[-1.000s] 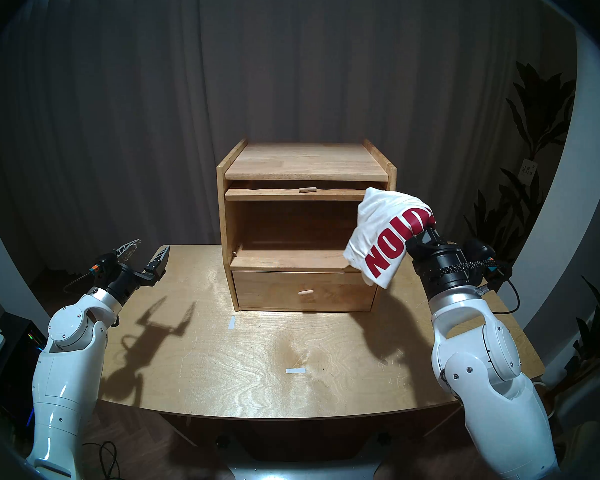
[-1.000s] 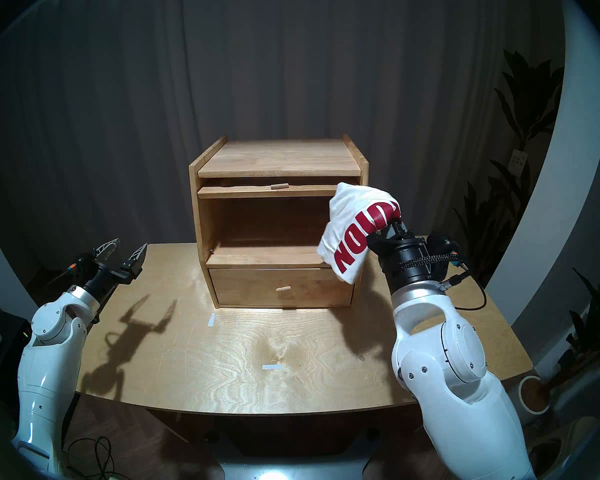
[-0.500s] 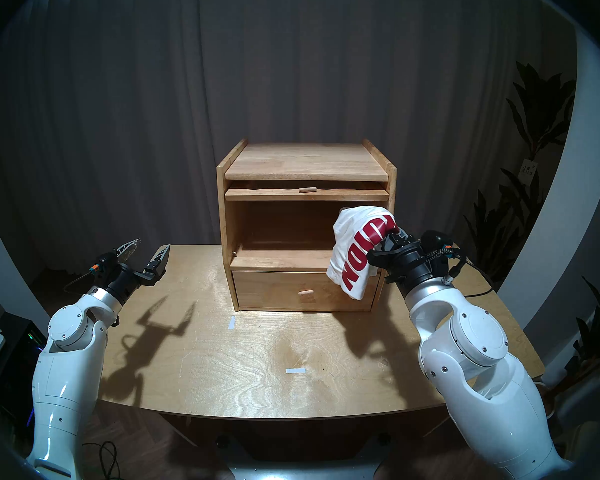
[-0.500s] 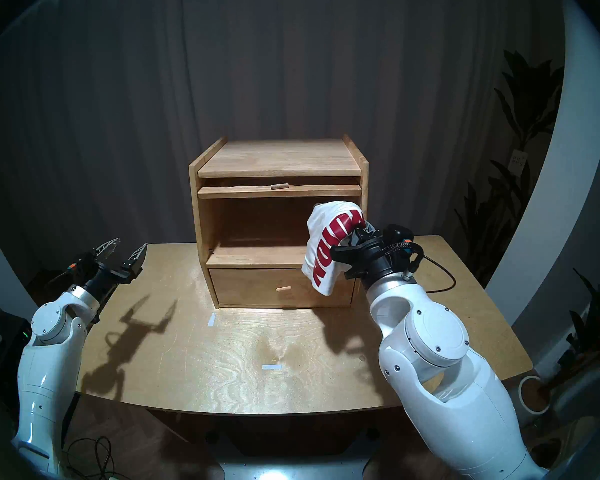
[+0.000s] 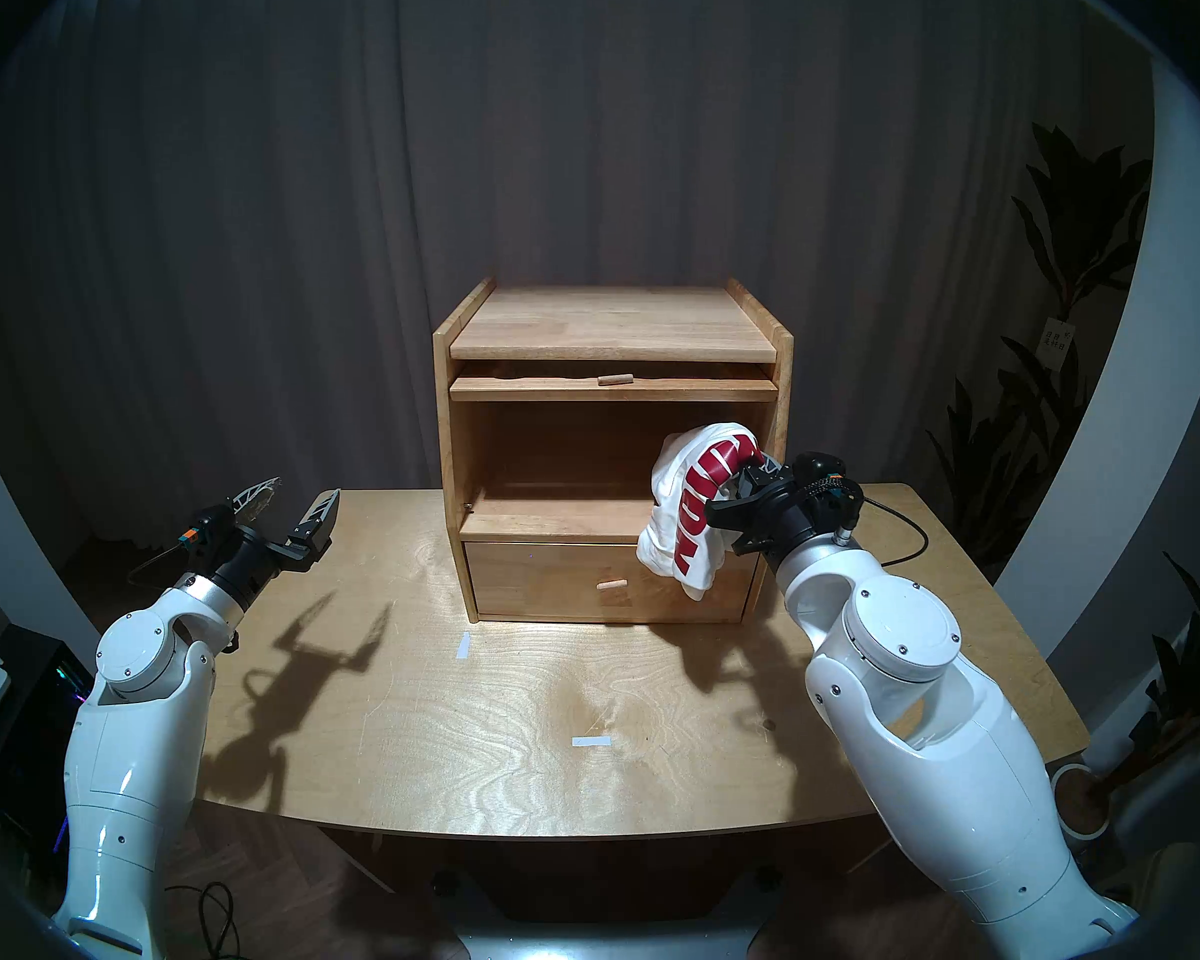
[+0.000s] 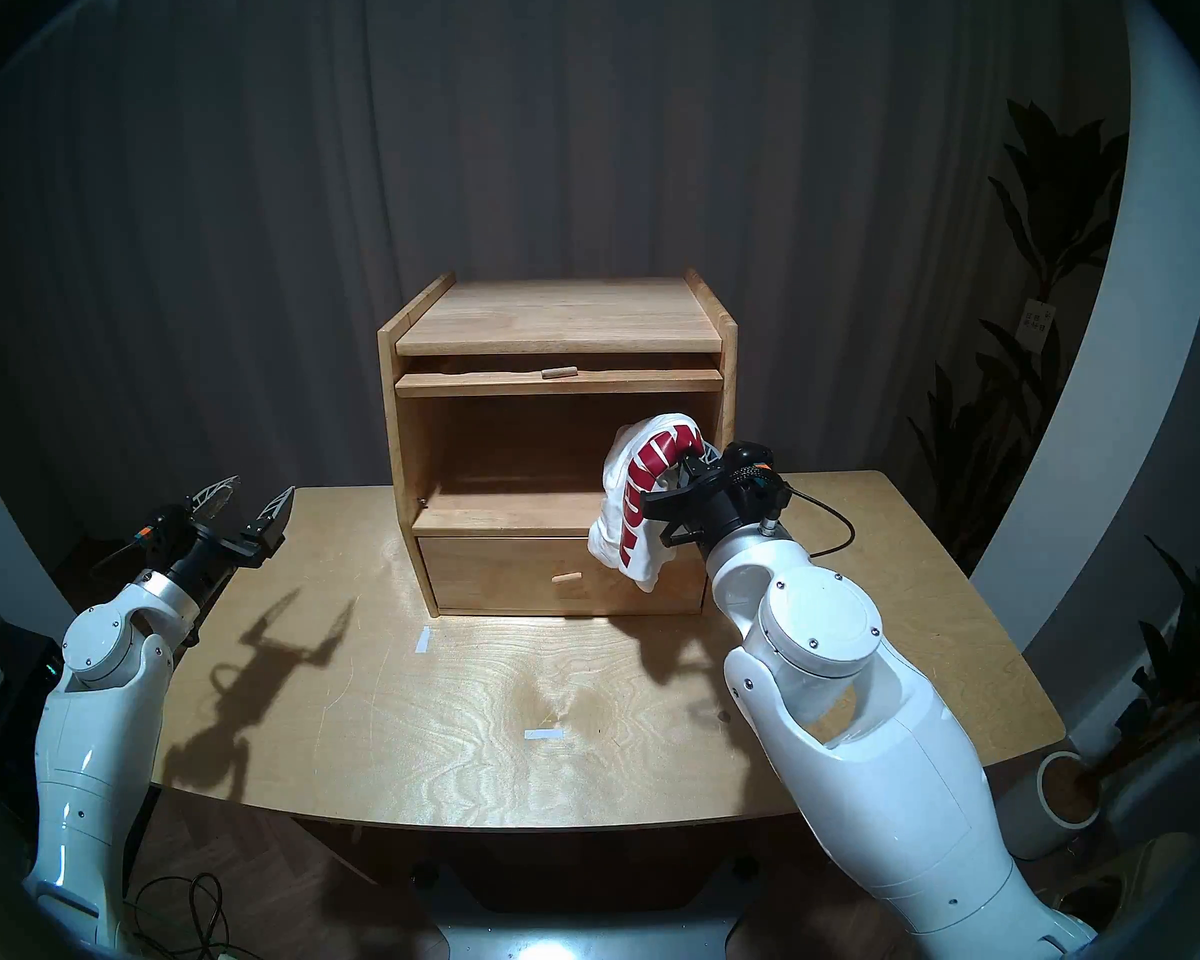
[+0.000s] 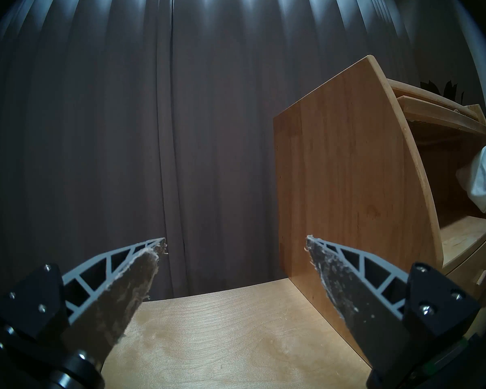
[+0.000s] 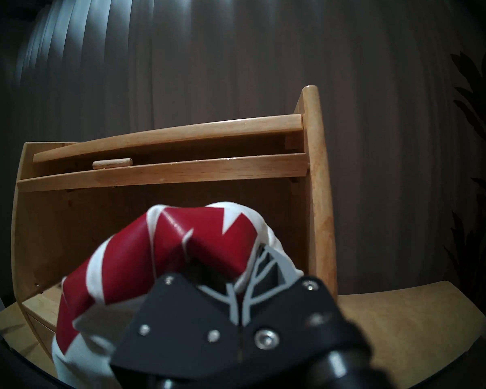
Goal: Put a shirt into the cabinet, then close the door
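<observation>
The white shirt [image 5: 680, 515] [image 6: 614, 522] [image 8: 180, 245] with red letters hangs bunched from my right gripper [image 5: 756, 470] [image 6: 694, 463] [image 8: 260, 263], which is shut on it. It is at the right side of the mouth of the wooden cabinet [image 5: 611, 321] [image 6: 556, 314] [image 7: 348, 169]. Its lower end drapes in front of the drawer [image 5: 556, 581]. The door [image 5: 611, 388] [image 8: 163, 172] lies flat, pushed in under the cabinet top, with only its front edge and peg showing. My left gripper [image 5: 303, 491] [image 7: 235, 239] is open and holds nothing, over the table's left rear corner.
The cabinet stands at the back middle of a wooden table [image 5: 514, 695]. Two white tape marks [image 5: 462, 645] [image 5: 592, 741] lie on the table. A dark curtain [image 5: 583, 141] hangs behind. Potted plants [image 5: 1068, 314] stand to the right.
My right arm has carried the shirt left and down, from beside the cabinet's right post to the mouth of the compartment. The left arm has not moved.
</observation>
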Controlling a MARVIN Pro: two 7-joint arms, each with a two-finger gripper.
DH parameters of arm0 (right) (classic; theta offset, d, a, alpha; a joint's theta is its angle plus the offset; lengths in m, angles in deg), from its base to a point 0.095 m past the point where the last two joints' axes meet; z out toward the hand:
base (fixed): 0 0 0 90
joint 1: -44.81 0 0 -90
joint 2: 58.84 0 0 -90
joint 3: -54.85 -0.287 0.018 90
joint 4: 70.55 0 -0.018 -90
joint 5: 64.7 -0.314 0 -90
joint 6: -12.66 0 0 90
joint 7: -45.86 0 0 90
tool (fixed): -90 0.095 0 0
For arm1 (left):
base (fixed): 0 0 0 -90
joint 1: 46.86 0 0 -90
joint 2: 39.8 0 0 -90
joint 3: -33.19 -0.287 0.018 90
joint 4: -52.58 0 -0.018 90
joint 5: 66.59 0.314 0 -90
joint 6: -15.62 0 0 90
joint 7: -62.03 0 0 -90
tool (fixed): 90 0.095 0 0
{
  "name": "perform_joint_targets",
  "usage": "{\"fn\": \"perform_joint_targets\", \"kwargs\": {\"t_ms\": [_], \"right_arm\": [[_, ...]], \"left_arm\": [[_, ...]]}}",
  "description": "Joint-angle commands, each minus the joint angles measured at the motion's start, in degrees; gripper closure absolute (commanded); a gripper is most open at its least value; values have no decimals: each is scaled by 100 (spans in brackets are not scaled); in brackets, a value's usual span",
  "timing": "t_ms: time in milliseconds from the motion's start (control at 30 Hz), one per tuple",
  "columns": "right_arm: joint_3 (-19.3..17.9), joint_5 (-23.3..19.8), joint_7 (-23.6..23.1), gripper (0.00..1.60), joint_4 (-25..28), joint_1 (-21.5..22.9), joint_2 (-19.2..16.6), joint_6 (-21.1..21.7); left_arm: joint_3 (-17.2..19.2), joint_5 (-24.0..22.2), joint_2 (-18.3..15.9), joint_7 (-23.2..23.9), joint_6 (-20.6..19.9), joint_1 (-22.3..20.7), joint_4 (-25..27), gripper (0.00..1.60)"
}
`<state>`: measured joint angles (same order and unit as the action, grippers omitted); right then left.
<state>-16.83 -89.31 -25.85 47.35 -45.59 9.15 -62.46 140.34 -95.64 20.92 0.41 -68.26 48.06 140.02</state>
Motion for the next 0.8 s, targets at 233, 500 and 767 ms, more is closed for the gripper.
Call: {"fn": "perform_joint_targets", "kwargs": {"t_ms": [233, 500, 767], "right_arm": [[250, 366, -179, 160, -633, 1082, 899, -126], [267, 594, -243, 160, -1292, 1442, 1232, -228], [253, 836, -302, 160, -2025, 1828, 1581, -375]], "left_arm": [[15, -3, -28, 6, 27, -74, 86, 0], [14, -5, -28, 6, 27, -73, 83, 0], [14, -5, -29, 6, 29, -76, 89, 0]]}}
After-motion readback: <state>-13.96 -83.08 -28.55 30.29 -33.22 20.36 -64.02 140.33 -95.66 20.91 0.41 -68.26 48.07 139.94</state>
